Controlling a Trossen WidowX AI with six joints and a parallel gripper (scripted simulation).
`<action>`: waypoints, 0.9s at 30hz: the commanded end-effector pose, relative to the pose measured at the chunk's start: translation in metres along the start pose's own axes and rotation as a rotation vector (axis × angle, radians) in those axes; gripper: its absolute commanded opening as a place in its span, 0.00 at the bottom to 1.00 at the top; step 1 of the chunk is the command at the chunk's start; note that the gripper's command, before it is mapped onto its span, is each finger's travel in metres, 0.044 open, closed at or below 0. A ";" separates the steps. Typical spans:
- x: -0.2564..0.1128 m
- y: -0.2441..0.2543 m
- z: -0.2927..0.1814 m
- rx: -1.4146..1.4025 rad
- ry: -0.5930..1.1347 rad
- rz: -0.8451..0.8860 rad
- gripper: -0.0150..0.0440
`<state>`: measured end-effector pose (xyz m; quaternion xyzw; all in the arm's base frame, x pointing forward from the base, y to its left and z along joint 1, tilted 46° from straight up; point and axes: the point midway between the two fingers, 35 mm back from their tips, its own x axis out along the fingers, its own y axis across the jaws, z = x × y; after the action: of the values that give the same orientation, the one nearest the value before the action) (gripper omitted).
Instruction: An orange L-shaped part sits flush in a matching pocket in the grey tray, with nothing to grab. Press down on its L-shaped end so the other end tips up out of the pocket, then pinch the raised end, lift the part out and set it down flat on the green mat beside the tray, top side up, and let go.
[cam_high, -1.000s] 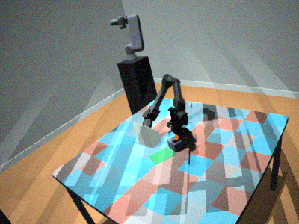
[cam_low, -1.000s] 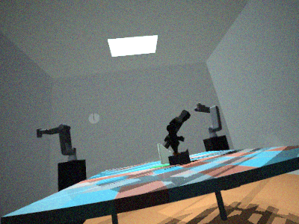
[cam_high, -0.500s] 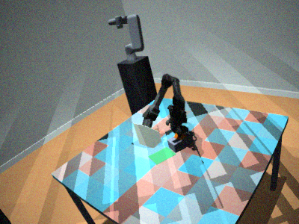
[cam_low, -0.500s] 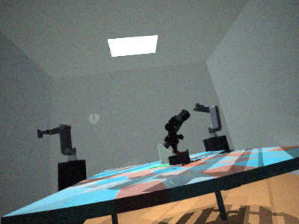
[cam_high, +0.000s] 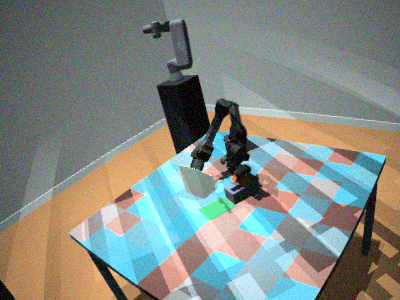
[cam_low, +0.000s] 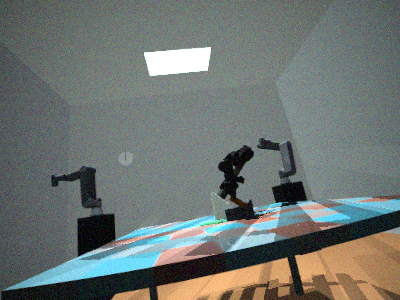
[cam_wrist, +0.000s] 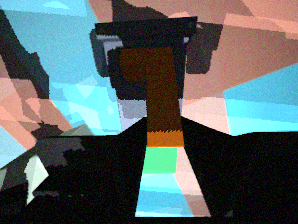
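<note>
The orange L-shaped part (cam_high: 237, 178) (cam_low: 241, 202) (cam_wrist: 162, 95) is tilted: its straight end is raised, its L-shaped end lower, over the tray's far side. My gripper (cam_wrist: 162, 120) (cam_low: 232, 196) is shut on the raised straight end, one finger on each side. The grey tray (cam_high: 232, 194) (cam_low: 239, 214) (cam_wrist: 150, 28) stands on the table beneath the part. Whether the L-shaped end still touches the tray is hard to tell. The green mat (cam_high: 217, 209) (cam_wrist: 160, 160) lies bare beside the tray; only a sliver shows low in the exterior view.
A pale upright panel (cam_high: 198, 182) (cam_low: 218, 206) stands on the table close to the tray and mat, in front of my arm's base. The table (cam_high: 165, 225) has a patchwork top. A grey arm (cam_high: 181, 45) on a black pedestal stands beyond the table.
</note>
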<state>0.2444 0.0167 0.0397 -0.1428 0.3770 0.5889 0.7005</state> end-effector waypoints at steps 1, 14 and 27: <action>-0.008 -0.002 0.002 -0.010 -0.001 -0.008 0.25; -0.029 -0.002 0.002 -0.010 -0.001 -0.007 0.25; -0.045 -0.001 0.002 -0.009 -0.001 -0.007 0.25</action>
<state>0.2447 -0.0139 0.0708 -0.1433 0.3743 0.5874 0.7031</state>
